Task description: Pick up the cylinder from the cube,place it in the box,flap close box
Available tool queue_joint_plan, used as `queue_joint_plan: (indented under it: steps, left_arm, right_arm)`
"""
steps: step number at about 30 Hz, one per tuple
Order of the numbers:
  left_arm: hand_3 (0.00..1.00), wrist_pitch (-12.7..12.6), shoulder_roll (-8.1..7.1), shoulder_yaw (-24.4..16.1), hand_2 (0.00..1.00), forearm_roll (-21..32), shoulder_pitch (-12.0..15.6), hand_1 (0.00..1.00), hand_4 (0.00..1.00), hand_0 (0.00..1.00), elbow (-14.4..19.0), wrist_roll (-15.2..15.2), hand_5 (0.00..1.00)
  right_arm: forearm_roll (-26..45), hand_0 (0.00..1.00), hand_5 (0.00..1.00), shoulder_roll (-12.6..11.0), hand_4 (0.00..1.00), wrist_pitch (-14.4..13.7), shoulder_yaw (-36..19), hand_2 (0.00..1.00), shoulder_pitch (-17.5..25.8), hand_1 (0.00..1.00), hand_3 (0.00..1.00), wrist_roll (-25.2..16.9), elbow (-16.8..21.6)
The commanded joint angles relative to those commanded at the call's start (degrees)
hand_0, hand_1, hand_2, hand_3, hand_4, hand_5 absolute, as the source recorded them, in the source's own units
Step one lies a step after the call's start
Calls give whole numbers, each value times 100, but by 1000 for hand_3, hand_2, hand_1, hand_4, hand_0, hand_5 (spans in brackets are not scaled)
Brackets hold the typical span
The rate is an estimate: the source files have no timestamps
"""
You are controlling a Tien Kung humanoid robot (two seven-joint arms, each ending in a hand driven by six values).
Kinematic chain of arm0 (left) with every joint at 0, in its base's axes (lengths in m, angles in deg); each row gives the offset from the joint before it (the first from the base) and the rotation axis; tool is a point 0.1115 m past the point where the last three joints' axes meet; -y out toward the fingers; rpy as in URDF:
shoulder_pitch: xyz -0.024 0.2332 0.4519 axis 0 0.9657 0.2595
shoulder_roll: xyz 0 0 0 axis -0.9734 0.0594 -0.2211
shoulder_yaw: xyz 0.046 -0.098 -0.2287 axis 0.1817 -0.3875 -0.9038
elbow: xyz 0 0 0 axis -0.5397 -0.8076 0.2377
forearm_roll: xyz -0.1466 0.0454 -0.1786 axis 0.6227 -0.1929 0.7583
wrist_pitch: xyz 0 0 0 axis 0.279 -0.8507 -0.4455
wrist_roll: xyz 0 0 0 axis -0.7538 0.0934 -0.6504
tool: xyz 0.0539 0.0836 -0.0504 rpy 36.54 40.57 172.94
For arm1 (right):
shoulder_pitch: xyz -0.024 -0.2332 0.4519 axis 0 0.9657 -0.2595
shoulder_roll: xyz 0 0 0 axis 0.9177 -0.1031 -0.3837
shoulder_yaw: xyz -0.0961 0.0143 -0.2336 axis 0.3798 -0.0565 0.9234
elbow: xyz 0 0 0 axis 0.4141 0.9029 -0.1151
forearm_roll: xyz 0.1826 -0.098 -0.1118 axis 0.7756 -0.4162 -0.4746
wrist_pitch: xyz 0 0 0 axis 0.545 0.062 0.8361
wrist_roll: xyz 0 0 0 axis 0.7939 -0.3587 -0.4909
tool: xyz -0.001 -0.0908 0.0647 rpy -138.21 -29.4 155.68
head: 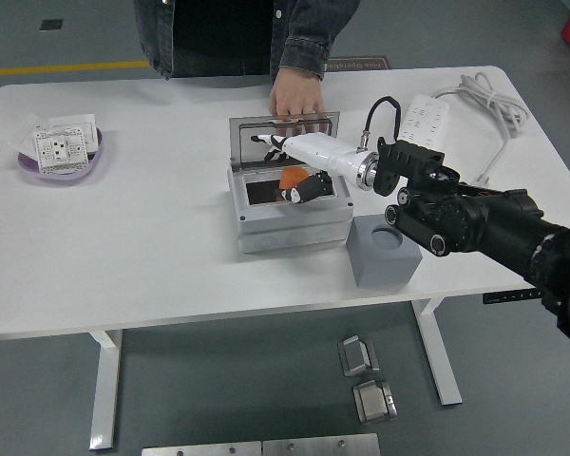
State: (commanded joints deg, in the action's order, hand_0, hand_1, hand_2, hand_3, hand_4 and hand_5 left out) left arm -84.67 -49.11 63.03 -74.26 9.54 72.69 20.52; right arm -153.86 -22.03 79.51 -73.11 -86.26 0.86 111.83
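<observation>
Right hand: positioned over open box, fingers spread apart above orange cylinder, apparently released or releasing; contact between fingertips and cylinder cannot be confirmed. Black forearm enters from 3 o'clock. Left hand: absent from view.

Remaining items, largest to smallest:

White table: carries all items.

Person: stands at 12 o'clock, far side. Person's hand holds box lid at its top edge.

Box: grey, near table centre, open. Clear lid stands upright at 12 o'clock edge, not yet flapped shut.

Cube: grey, just beside box toward 4 o'clock. Round recess in top face empty.

Power strip: toward 2 o'clock, well apart from box.

Purple dish: toward 10 o'clock, holds white packets.

Cylinder: inside box cavity, near the middle, directly under palm. Mostly hidden; appears tilted, long axis roughly from 10 o'clock to 4 o'clock, exact heading undetermined.

Progress, as judged: pick-up from cube complete; placement in box complete or nearly so. Outstanding: withdraw hand clear of cavity, then flap lid down toward 6 o'clock.
</observation>
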Motion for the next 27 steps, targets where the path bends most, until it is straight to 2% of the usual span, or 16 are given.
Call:
queue_joint_plan:
  steps: [4, 9, 13, 15, 17, 19, 20, 24, 27]
  left_arm:
    - [611, 2, 36, -6, 526, 18, 59, 654, 639, 711, -7, -1, 289]
    - [609, 6, 100, 13, 526, 79, 150, 654, 632, 711, -28, -3, 287]
    - [609, 7, 117, 92, 526, 186, 183, 654, 632, 711, -47, -11, 287]
    - [608, 7, 115, 140, 524, 242, 180, 654, 628, 711, -51, -17, 284]
    - [608, 4, 107, 163, 524, 267, 166, 654, 628, 711, -48, -21, 284]
    - [608, 2, 94, 174, 524, 275, 144, 654, 628, 711, -43, -22, 284]
    - [609, 2, 87, 177, 523, 274, 135, 654, 624, 711, -41, -20, 276]
    - [609, 1, 40, 152, 523, 215, 79, 654, 624, 711, -29, 3, 276]
    - [607, -1, 11, 114, 523, 145, 41, 654, 622, 711, -26, 24, 275]
  right_arm:
    - [-397, 735, 174, -323, 687, 258, -480, 779, 197, 705, 995, 223, 458]
    - [-854, 733, 179, -904, 689, 691, -1190, 777, 432, 698, 992, 509, 1283]
    - [-1089, 733, 179, -1317, 689, 868, -1756, 777, 385, 698, 992, 596, 2012]
    - [-1124, 736, 189, -1388, 696, 895, -2010, 776, 261, 689, 992, 602, 2314]
    - [-1115, 736, 189, -1369, 696, 904, -2236, 776, 80, 689, 992, 588, 2515]
    - [-1044, 736, 189, -1272, 696, 902, -2368, 776, -147, 689, 992, 535, 2456]
    - [-998, 691, 206, -1220, 700, 898, -2380, 771, -241, 665, 968, 506, 2371]
    - [-547, 691, 206, -842, 700, 891, -2092, 771, -681, 665, 968, 343, 1805]
    - [-192, 695, 212, -651, 696, 934, -1768, 769, -873, 668, 948, 315, 1374]
